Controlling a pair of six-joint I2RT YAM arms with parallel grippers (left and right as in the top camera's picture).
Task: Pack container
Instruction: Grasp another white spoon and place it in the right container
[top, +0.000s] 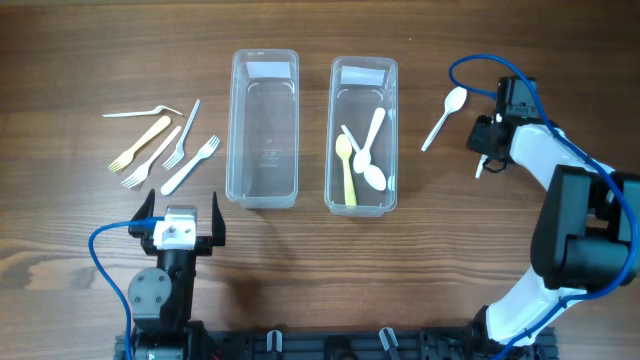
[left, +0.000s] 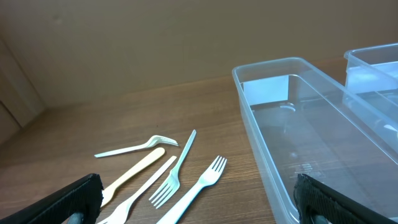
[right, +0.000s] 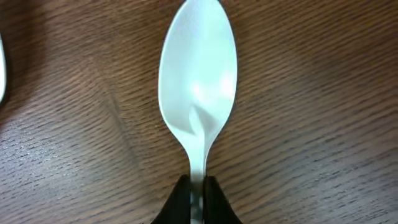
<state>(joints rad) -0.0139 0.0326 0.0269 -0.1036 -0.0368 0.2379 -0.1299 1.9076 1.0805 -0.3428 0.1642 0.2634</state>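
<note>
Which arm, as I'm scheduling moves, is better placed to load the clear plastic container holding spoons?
Right: the right gripper is shut on a white plastic spoon near that container; the open left gripper sits by plastic forks.

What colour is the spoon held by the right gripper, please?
White; the spoon shows best in right wrist view.

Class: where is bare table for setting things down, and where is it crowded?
Free: wooden table in front of the empty clear plastic tub and the spoon-holding clear plastic tub. Crowded: white and beige plastic forks left of the empty tub.
</note>
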